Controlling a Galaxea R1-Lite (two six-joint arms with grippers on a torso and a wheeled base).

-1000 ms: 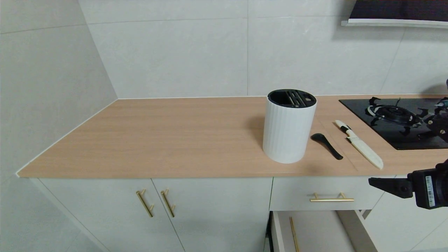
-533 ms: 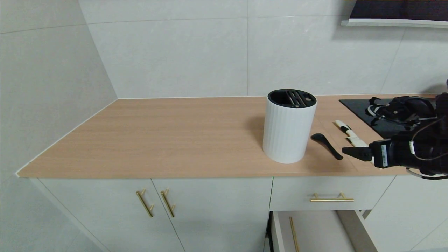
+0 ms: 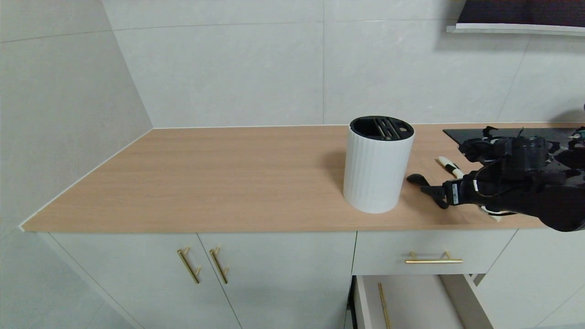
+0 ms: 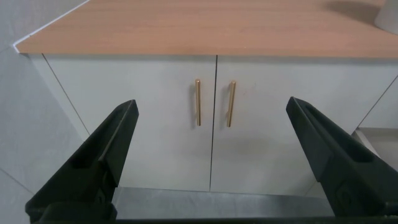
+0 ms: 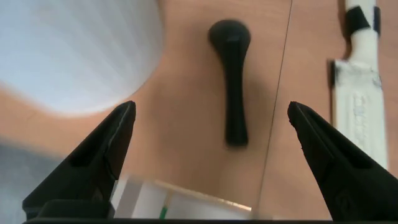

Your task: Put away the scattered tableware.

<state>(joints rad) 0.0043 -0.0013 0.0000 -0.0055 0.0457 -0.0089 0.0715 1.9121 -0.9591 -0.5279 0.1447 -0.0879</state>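
Hovering over the black spoon (image 5: pixel 231 81), right pincer (image 5: pixel 210 112) spread wide, seemingly not touching.

— From the head we look forward and down across the counter (image 3: pixel 228 183), standing well back.
— Our left wrist sits low, facing the cabinet doors (image 4: pixel 214 143) straight on.
— Our right wrist hangs close over the black spoon (image 5: pixel 231 81), pointing down at a slant; it's blurred.
— With the head view we share that spoon, the knife (image 5: pixel 360 118) and the white holder (image 5: pixel 68 50).
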